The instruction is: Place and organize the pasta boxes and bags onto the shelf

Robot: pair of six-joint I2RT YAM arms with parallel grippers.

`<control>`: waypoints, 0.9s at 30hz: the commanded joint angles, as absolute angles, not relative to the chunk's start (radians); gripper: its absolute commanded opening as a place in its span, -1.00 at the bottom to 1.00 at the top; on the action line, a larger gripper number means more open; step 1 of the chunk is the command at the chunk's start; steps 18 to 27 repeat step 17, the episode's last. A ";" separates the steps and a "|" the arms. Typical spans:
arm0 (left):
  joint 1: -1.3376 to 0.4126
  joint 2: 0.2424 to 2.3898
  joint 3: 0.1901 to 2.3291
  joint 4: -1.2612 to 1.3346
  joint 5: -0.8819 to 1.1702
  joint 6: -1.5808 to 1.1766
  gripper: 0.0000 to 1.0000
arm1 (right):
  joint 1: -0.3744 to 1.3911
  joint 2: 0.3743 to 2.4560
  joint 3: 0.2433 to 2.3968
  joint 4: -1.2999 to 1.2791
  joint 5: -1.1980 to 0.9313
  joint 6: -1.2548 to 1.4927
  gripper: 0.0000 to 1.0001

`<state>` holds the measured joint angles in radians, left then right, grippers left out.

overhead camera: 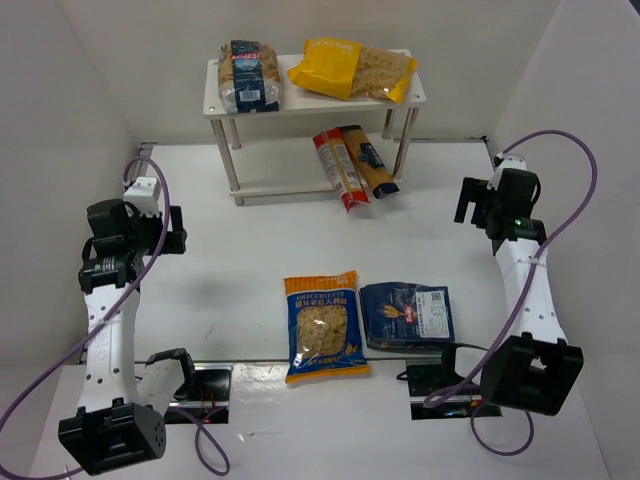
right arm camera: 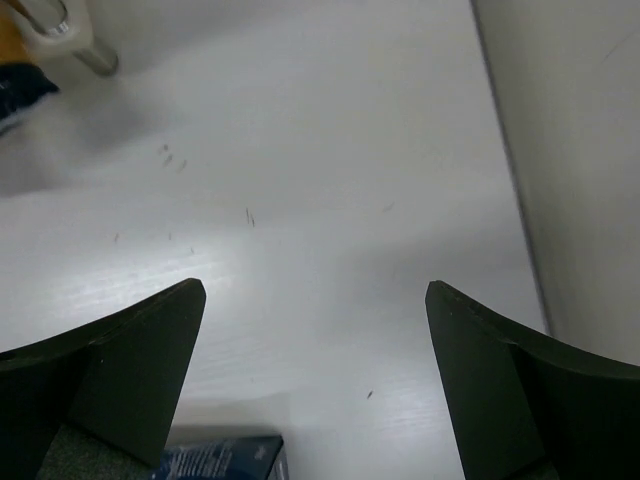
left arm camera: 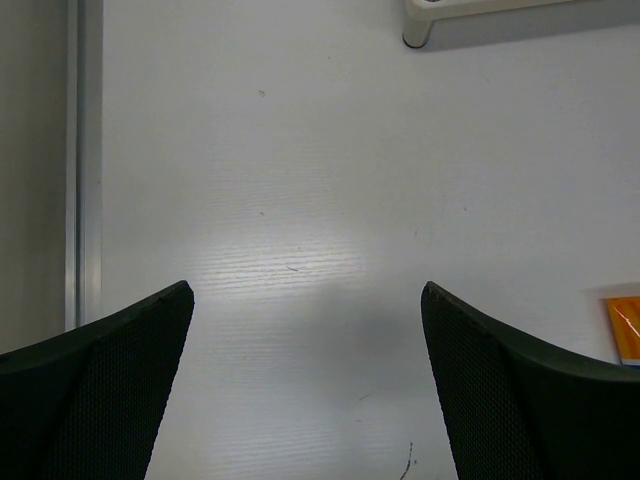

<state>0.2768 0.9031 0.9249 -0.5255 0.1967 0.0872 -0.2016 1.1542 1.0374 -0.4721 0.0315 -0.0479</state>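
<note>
Left pincer point(left arm camera: 305, 300) and right pincer point(right arm camera: 315, 295) are hanging released above the white bench point(overhead camera: 250, 265). A blue-and-orange pasta bag point(overhead camera: 320, 325) and dark blue bag point(overhead camera: 407, 314) are lying lower centre; pinching one squarely at its edge likely suits lifting toward the white two-tier shelf point(overhead camera: 280, 175), upper centre.

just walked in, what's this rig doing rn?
Pasta-shelving job, partway through. The shelf holds a dark blue bag and the big yellow bag on top, red and yellow spaghetti packets on the lower tier. The blue-and-orange bag and a second dark blue bag lie on the table. Left end effector and right end effector are open and empty over bare table.
</note>
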 commanded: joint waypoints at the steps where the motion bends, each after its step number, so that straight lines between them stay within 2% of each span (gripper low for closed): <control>1: 0.282 0.902 0.960 -0.522 0.227 0.101 1.00 | -0.248 1.181 1.043 -0.583 -0.100 -0.071 0.99; 6: 0.282 0.911 0.960 -0.531 0.236 0.101 1.00 | -0.261 1.117 1.011 -0.525 -0.032 -0.071 0.99; 27: 0.282 0.951 0.969 -0.540 0.245 0.101 1.00 | -0.261 1.154 1.011 -0.534 -0.041 -0.071 0.99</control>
